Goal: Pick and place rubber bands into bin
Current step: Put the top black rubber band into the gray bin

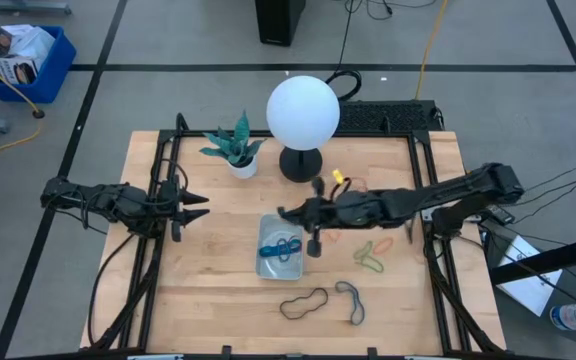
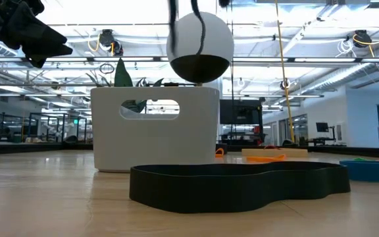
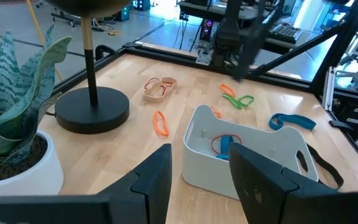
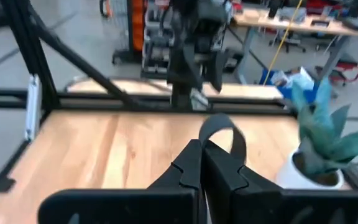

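1. The step in hand looks like carrying a band to the bin: the right end effector (image 1: 314,243) hangs over the back right part of the bin (image 1: 266,232), its fingers pressed together on a dark rubber band (image 4: 224,132), which loops up past the fingertips in the right wrist view.
2. The bin sits mid-tabletop (image 1: 218,300) in front of the globe lamp (image 1: 303,110) and already holds a blue band (image 1: 284,248), with a red one showing in the left wrist view.
3. The next move, as I judge it, calls for a short shift toward the front and down, keeping the fingertips over the bin's opening, then parting the fingers so the band drops inside rather than draping on the rim.
4. Bands left outside: a black one (image 1: 303,303), a grey-blue one (image 1: 352,300), green ones (image 1: 370,258) and orange ones (image 3: 160,123).
5. The left end effector (image 1: 196,206) waits at the tabletop's left edge, fingers apart, holding nothing.
6. No brand, label or readable writing shows on anything here.
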Controlling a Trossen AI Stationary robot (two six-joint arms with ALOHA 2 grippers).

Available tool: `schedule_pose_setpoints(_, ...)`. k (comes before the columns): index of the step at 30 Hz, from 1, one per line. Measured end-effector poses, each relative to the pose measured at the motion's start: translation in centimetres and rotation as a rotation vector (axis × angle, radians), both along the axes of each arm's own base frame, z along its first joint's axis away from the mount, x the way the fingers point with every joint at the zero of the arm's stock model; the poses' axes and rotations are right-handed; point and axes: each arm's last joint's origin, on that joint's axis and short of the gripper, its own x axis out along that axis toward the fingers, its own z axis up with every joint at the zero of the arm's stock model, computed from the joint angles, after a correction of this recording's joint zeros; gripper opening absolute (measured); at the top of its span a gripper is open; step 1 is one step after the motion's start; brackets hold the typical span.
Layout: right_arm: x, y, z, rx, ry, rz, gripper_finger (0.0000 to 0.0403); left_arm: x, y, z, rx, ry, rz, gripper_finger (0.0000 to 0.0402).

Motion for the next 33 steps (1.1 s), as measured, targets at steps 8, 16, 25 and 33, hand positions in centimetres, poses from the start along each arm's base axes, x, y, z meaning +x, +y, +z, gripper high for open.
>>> schedule_pose_setpoints(8,3.0,0.6,-5.4,-0.022,0.146,-0.003,0.0000,0.0,0.0,0.0,-0.002,0.004,0.000,0.0166)
schedule_pose_setpoints(16,4.9,1.0,-10.6,-0.046,0.284,0.000,0.0000,0.0,0.0,-0.1,0.000,0.008,0.000,0.0166)
schedule_pose_setpoints(25,5.5,1.2,-13.0,-0.060,0.350,-0.001,0.0000,-0.1,0.0,-0.2,-0.002,0.019,0.001,0.0166)
schedule_pose_setpoints(33,5.8,1.4,-15.1,-0.006,0.412,0.034,0.0003,-0.1,0.0,-0.2,-0.005,0.019,0.001,0.0166)
